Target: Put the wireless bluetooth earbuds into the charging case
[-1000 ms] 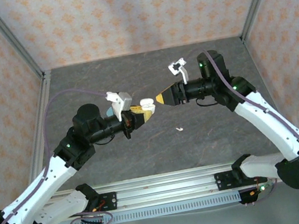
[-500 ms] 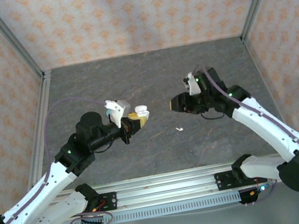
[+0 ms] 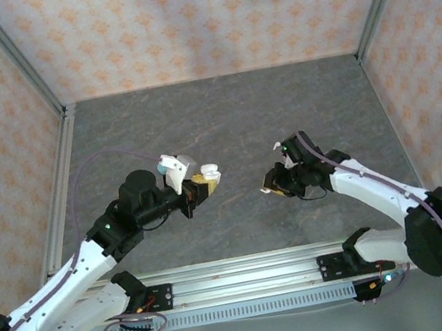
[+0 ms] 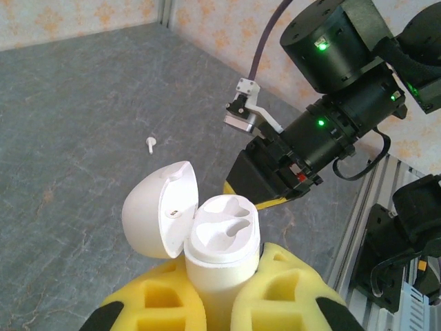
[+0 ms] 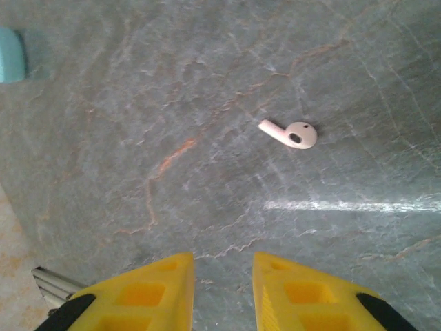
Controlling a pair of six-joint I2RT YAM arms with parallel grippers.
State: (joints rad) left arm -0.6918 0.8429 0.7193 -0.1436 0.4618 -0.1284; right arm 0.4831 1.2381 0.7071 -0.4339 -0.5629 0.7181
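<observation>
Top view: from above and behind the arm bases, we look down on the whole table (image 3: 221, 114). Left wrist: we look closely past the open charging case (image 4: 220, 241) toward the right arm (image 4: 344, 117). Right wrist: we face the tabletop at close range. Both wrist views share the white earbud (image 5: 289, 133).

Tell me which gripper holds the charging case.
The left gripper: it clamps the open white charging case. The right gripper is empty, jaws apart, near the loose white earbud.

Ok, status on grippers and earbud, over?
Left gripper shut on open charging case, wells look empty. Right gripper open, empty, over table. White earbud lies loose ahead of it, nothing between.
</observation>
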